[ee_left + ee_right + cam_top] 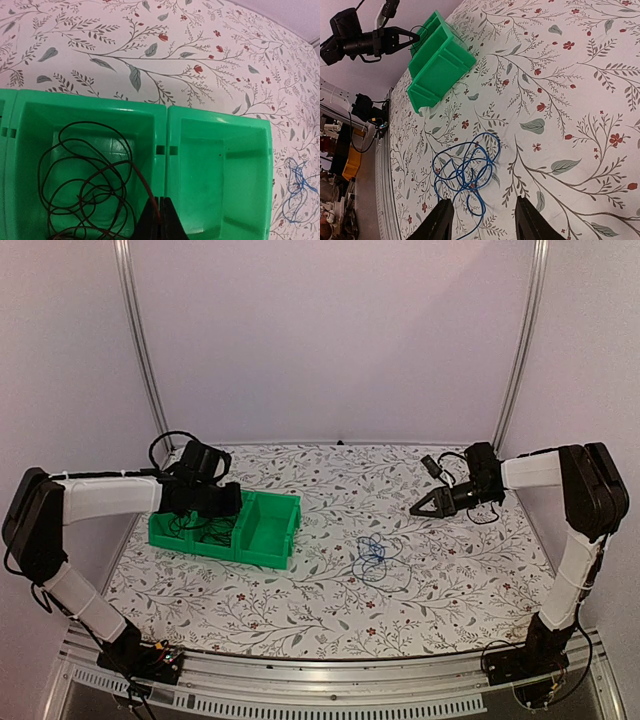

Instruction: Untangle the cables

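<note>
- Nearest the arm bases, the snarl of thin blue cable (pixel 375 558) lies loose on the white floral-printed tabletop (pixel 330 615). It sits just off the open end of the bin, at about 4 o'clock from it in the top view, and does not touch it.
- In the top view the snarl lies at about 7 o'clock from the right gripper (pixel 418 508) and 4 o'clock from the left gripper (pixel 232 500). The right one is clearly nearer.
- In the right wrist view the right gripper (pixel 482 220) has its fingers spread wide and holds nothing. The snarl (pixel 467 170) sits at 12 o'clock from the fingers, spreading roughly from 8 to 2 o'clock. Its lowest loop reaches down into the gap near the left finger, so a short forward-and-down reach looks enough to catch a strand.
- Further back, the green plastic three-compartment bin (pixel 272 532) holds a coil of thin dark cable (pixel 85 175) in the compartment under the left gripper. Of the other two compartments, the right one shows nothing in it and the left one holds dark cable too.
- The left gripper (pixel 160 220) hangs over one of the bin's inner walls with its fingers pressed together. One strand of the dark cable runs into their seam, so it appears pinched there.
</note>
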Tool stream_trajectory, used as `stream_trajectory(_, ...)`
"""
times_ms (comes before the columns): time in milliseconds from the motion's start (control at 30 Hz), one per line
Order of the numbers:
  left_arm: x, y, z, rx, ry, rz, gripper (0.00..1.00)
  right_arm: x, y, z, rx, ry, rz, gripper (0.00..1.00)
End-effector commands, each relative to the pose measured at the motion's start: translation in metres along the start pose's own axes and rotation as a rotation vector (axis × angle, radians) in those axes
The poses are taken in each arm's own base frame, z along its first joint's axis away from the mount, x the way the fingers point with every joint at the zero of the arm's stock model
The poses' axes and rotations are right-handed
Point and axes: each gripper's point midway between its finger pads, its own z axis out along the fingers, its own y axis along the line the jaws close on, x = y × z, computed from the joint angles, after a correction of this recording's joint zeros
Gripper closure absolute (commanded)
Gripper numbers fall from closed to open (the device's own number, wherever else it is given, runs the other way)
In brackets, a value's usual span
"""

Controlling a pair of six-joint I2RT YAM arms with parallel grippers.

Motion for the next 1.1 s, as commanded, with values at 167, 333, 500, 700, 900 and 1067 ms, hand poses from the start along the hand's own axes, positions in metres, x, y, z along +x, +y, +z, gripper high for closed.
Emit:
stream_trajectory(167,0.013,0.019,-0.002,-0.072,0.047,-0.038,0.68,-0.004,-0.001,0.000,-0.022,-0.006,-0.002,0.54)
stream_trajectory(333,-0.012,0.010,-0.033,-0.064,-0.038,-0.053,0.53,-0.005,0.001,-0.002,-0.020,-0.006,-0.005,0.54)
stream_trajectory(500,-0.035,-0.013,-0.073,-0.015,-0.156,-0.034,0.52,-0.007,-0.008,-0.005,0.063,0.007,-0.020,0.55)
stream_trajectory(700,-0.034,-0.083,-0.102,0.144,-0.249,0.110,0.52,-0.008,-0.009,-0.015,0.143,0.036,-0.049,0.56)
stream_trajectory(900,-0.015,-0.158,-0.110,0.274,-0.259,0.234,0.52,0.000,0.014,-0.015,0.061,0.076,-0.091,0.52)
stream_trajectory(1067,0.011,-0.213,-0.105,0.309,-0.264,0.362,0.51,0.015,0.005,0.004,0.070,0.153,-0.071,0.52)
